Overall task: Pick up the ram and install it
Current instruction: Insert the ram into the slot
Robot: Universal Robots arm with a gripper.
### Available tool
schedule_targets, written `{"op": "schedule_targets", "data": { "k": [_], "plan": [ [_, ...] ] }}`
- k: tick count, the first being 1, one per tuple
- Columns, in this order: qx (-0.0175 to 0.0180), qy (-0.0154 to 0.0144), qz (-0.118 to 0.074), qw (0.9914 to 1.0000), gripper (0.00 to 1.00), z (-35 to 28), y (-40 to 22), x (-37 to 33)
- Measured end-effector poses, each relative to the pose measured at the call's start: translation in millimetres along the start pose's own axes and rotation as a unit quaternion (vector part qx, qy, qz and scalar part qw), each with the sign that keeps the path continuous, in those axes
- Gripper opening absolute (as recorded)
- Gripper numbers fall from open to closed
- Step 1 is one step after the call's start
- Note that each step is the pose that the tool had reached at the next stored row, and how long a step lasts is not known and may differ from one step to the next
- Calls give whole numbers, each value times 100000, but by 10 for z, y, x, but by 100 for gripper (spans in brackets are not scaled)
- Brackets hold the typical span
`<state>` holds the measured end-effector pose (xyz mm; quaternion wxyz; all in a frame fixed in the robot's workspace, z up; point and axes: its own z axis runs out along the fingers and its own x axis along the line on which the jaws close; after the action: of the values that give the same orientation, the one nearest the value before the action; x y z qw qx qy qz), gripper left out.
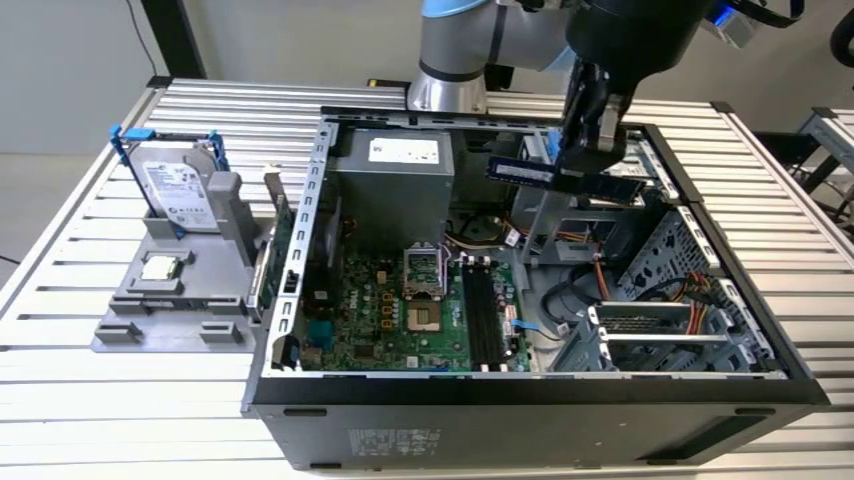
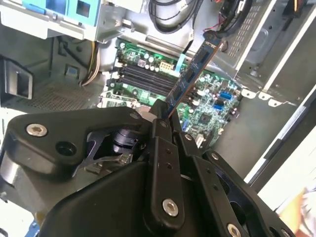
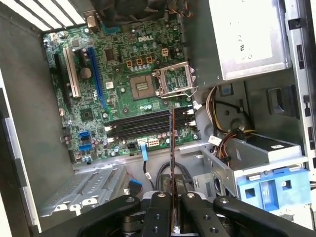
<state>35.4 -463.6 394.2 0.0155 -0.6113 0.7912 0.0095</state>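
Above the open black and grey computer case [image 1: 534, 385], the black claw [image 1: 583, 165] was clenched on the ram [image 1: 521, 172], a thin, long, bluish circuit-board stick held level in the air, clear of the green motherboard [image 1: 400, 310] below. In both wrist views the ram [image 2: 195, 69] [image 3: 171, 148] ran out from between the fingers, with the long black memory slots [image 3: 143, 123] beyond it, not yet seated in them. Well apart, toward the exterior view's left, a silver hard drive in a blue frame [image 1: 174, 185] stood upright in a grey holder [image 1: 167, 315] on the slatted metal tabletop [image 1: 80, 400], a small square silver chip [image 1: 160, 267] lying just below it.
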Motion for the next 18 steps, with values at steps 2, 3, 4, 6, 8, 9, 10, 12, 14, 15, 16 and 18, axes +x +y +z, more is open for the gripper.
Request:
{"op": "schedule_targets", "data": {
  "k": [2,3,4,6,8,9,10,12,14,15,16,18],
  "plan": [
    [51,10,1425,99990,0,0,0,0],
    [78,13,2191,99976,0,0,0,0],
    [102,14,2869,99959,0,0,1,0],
    [151,20,4217,99911,0,0,1,0],
    [200,27,5560,99845,0,-1,1,0],
    [224,25,6243,99805,0,0,1,0],
    [249,29,6937,99759,0,0,1,0],
    [301,36,8366,99649,0,0,1,0],
    [351,40,9748,99523,0,0,1,0],
    [376,43,10435,99453,0,0,1,0],
    [401,46,11129,99378,0,0,1,0],
    [452,52,12518,99212,0,0,1,0]
  ]
}}
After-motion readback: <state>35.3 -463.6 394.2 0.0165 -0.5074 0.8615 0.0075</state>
